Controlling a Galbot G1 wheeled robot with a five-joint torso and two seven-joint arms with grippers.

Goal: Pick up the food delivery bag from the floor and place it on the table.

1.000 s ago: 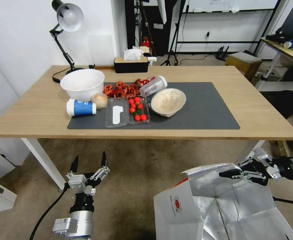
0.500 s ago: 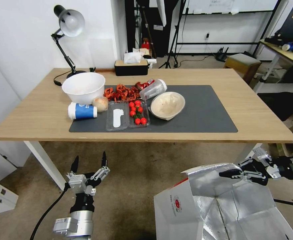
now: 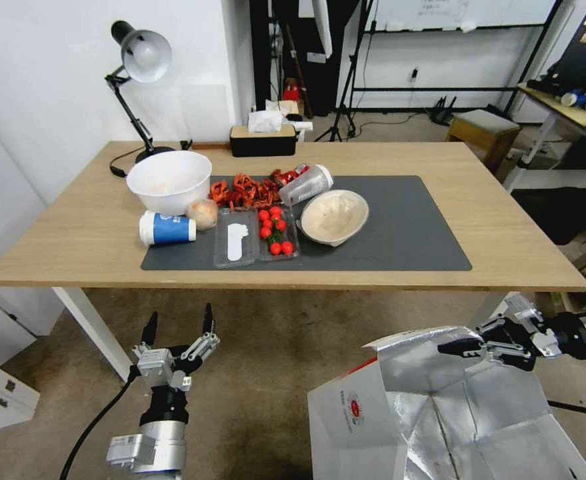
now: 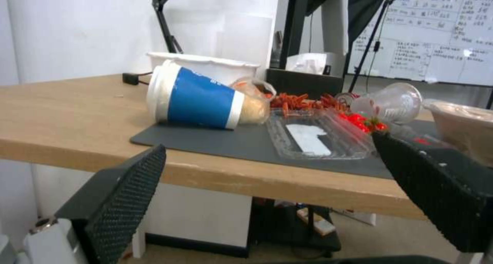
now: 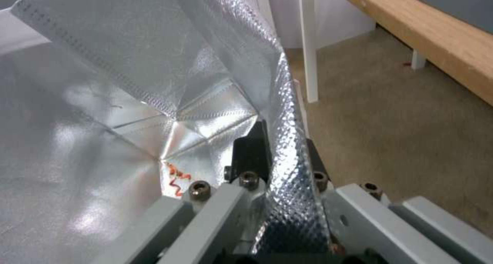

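1. My right claw [image 3: 454, 347] is clamped on the foil-lined rim of the bag [image 3: 439, 413]; in the right wrist view the quilted foil edge [image 5: 287, 179] runs between the two jaws, pinched
2. Bag is open at the top, silver lining showing, white front panel with a small round red logo [image 3: 354, 407] facing left; it sits low in front of me, on my right, nearer than the table edge. Whether its base touches the floor [image 3: 273, 360] I cannot tell
3. My left claw [image 3: 178, 325] hangs over the carpet on my left, fingers pointing forward, spread wide, holding nothing. It is well apart from the bag
4. Table [image 3: 506, 247] stands beyond both claws, white leg [image 3: 93, 327] at the near left corner, dark mat [image 3: 406, 233] on top
5. On the mat's left half: blue cup [image 3: 167, 229] lying on its side, clear tray [image 3: 235, 238], cherry tomatoes [image 3: 274, 231], tilted beige bowl [image 3: 334, 217], tipped clear cup [image 3: 306, 185], red scraps [image 3: 246, 190]
6. White bowl [image 3: 169, 181] at the mat's far left corner
7. Farthest: lamp [image 3: 139, 73] and tissue box [image 3: 263, 139] at the table's back edge
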